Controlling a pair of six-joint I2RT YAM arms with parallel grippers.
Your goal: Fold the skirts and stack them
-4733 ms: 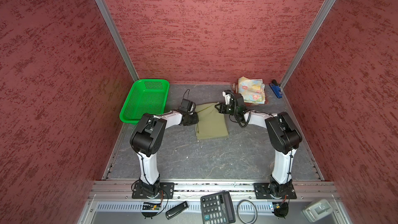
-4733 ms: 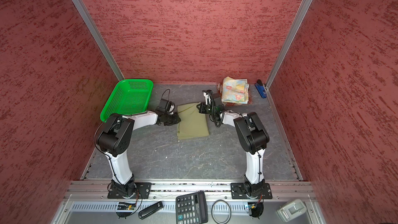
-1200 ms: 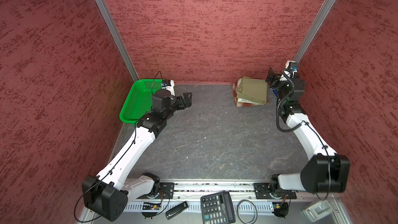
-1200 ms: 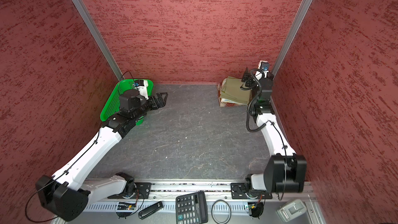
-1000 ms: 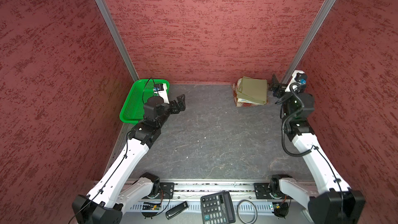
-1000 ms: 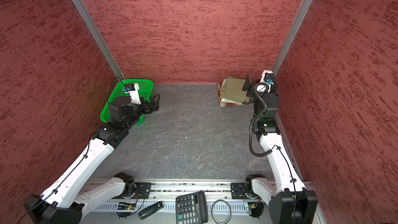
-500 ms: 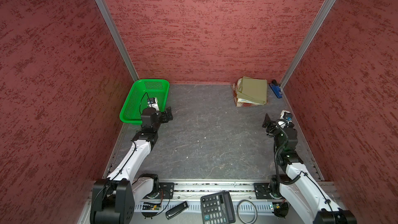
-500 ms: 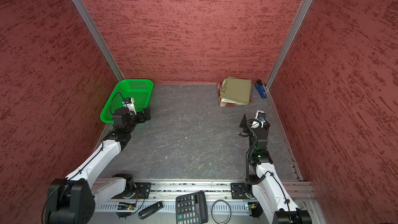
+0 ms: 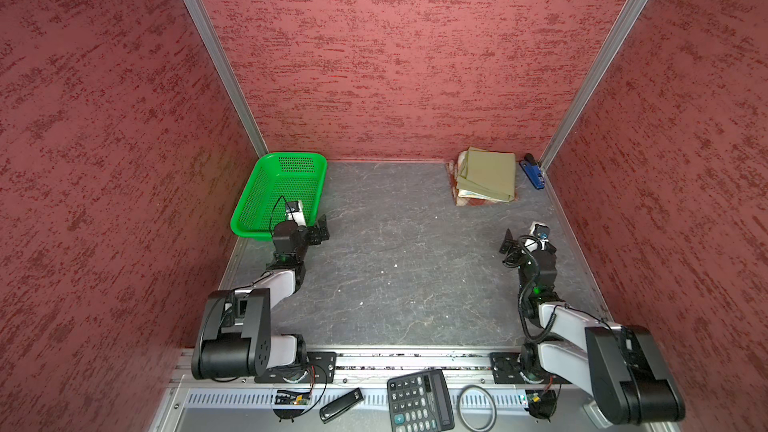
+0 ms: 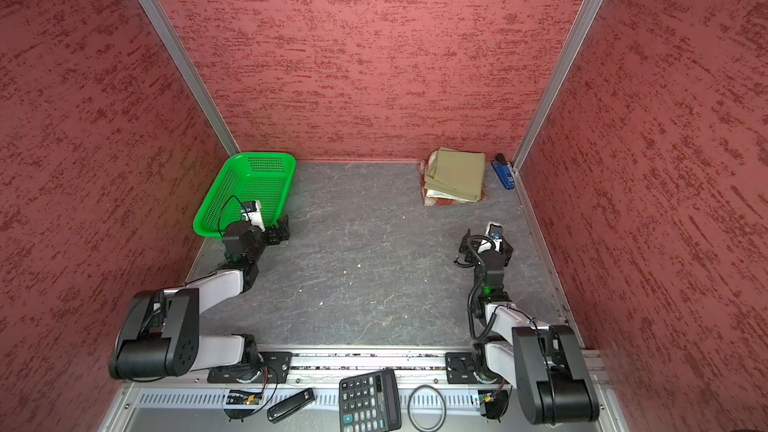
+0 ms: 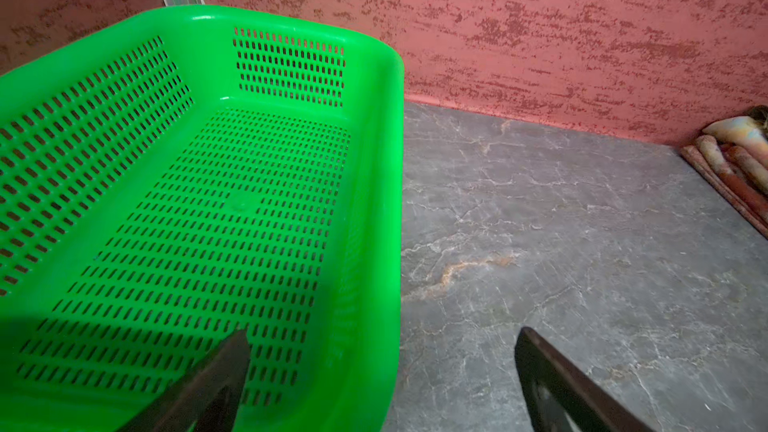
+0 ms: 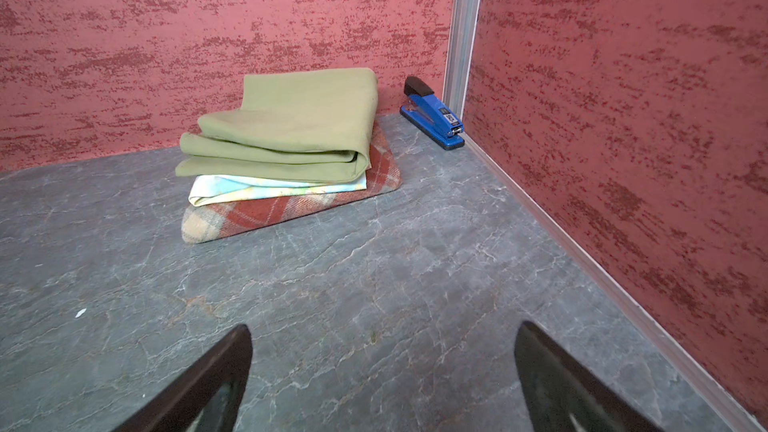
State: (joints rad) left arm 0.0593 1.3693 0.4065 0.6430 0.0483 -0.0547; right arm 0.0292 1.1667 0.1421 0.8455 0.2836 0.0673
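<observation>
Sitting in the far right corner of the gray table (image 9: 395, 268), the three skirts (image 9: 484, 176) are folded and piled one on another. The plaid skirt (image 12: 266, 214) lies at the bottom on the table, the pastel skirt (image 12: 249, 191) rests on it, and the olive-khaki skirt (image 12: 299, 126) lies on top, its folded layers showing at the near edge. In both top views the olive-khaki skirt covers most of the pile, with only narrow edges of the two lower ones showing. A blue stapler (image 12: 434, 116) lies just beside the pile, deeper in the corner, not touching the cloth. The right gripper (image 12: 384, 326) hangs low over bare table on the right side, well apart from the pile and pointing toward it, its jaws wide apart with nothing between them. The left gripper (image 11: 384, 332) is at the near right corner of the green basket (image 11: 386, 139), which stands in the far left corner. Its jaws are likewise spread wide and hold nothing, one finger (image 11: 208, 388) above the basket's mesh floor and the other above the table. Both arms are bent low, elbows near their bases.
</observation>
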